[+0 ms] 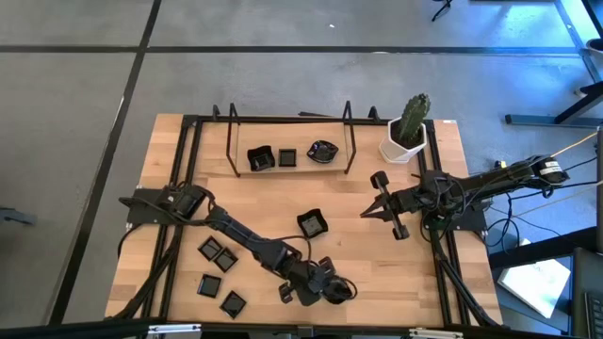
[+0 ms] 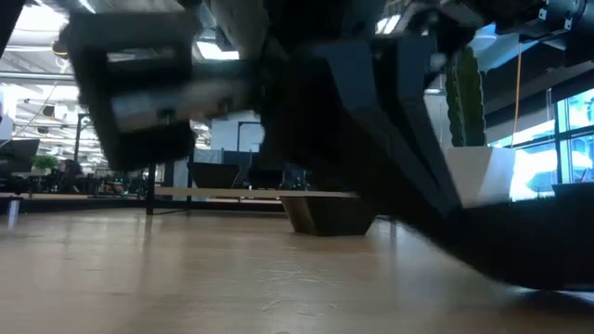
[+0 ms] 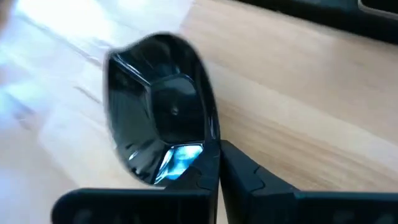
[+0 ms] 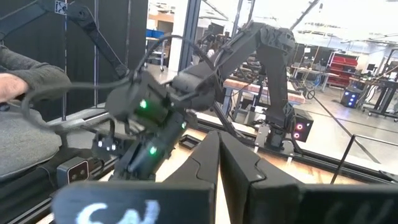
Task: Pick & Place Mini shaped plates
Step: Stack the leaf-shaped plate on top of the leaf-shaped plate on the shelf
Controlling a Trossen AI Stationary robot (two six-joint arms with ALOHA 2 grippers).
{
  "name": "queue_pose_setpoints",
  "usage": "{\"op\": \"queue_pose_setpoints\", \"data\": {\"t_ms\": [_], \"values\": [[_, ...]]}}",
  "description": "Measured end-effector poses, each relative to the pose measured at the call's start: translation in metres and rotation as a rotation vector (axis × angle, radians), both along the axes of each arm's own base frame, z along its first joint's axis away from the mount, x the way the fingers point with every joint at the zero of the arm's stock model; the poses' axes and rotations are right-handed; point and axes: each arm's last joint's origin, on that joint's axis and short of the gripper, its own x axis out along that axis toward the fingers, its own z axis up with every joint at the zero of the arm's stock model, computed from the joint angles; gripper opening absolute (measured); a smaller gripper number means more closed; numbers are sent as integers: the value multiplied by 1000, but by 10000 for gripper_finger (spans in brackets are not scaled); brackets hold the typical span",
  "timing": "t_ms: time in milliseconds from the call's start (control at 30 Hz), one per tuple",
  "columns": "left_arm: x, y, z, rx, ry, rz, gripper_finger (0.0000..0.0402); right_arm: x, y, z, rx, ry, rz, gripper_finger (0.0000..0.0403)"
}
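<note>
Four small black plates lie flat near the front-left corner of the desk, two closer to the centre and two closer to the front edge. The left arm reaches from the desk's left edge to its front edge, near the middle. The left hand is pressed together on the rim of a rounded black plate, pinching it; the left wrist view shows the plate tilted above the wooden surface with its edge clamped between the fingers.

One raised-rim square plate sits alone near the desk's centre. Along the back edge, inside a black wire frame, three more plates stand in a row: a raised-rim square, a small flat square and a wavy-edged dish.

A white pot with a cactus occupies the back-right corner. The right arm extends from the desk's right edge, and the right hand hovers right of centre, pressed together and holding nothing.
</note>
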Motion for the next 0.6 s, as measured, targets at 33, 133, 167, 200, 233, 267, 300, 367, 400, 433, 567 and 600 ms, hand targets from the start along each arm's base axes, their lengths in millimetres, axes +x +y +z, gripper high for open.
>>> {"op": "queue_pose_setpoints", "data": {"t_ms": [33, 133, 167, 200, 233, 267, 300, 367, 400, 433, 567, 600], "values": [[-1, -1, 4, 3, -12, 2, 3, 0, 0, 0, 0, 0, 0, 16], [-6, -4, 22, 27, -56, 31, 2, 0, 0, 0, 1, 1, 0, 16], [-10, -5, 32, 41, -71, 44, 2, 0, 0, 0, 1, 1, 0, 16], [-14, -5, 41, 59, -86, 58, 2, 0, 0, 0, 1, 2, 0, 16], [-18, -5, 53, 72, -105, 73, 2, 0, 0, 0, 1, 3, 0, 16], [-23, -4, 66, 86, -121, 89, 2, 0, 0, 0, 2, 3, 0, 16], [-30, -2, 78, 104, -130, 105, 2, 0, 0, 0, 2, 3, 1, 16], [-41, 5, 103, 109, -148, 152, 2, 0, 0, 0, 2, 5, 1, 16], [-47, 10, 116, 104, -151, 182, 2, 0, 0, -1, 1, 7, 1, 16], [-51, 17, 127, 95, -158, 213, 2, 0, 0, -1, -1, 6, 0, 16], [-66, 50, 168, 68, -208, 339, 2, 0, 0, -1, -1, 6, 0, 16], [-70, 60, 176, 70, -218, 368, 2, 0, 0, -1, -1, 6, 0, 16]]}}
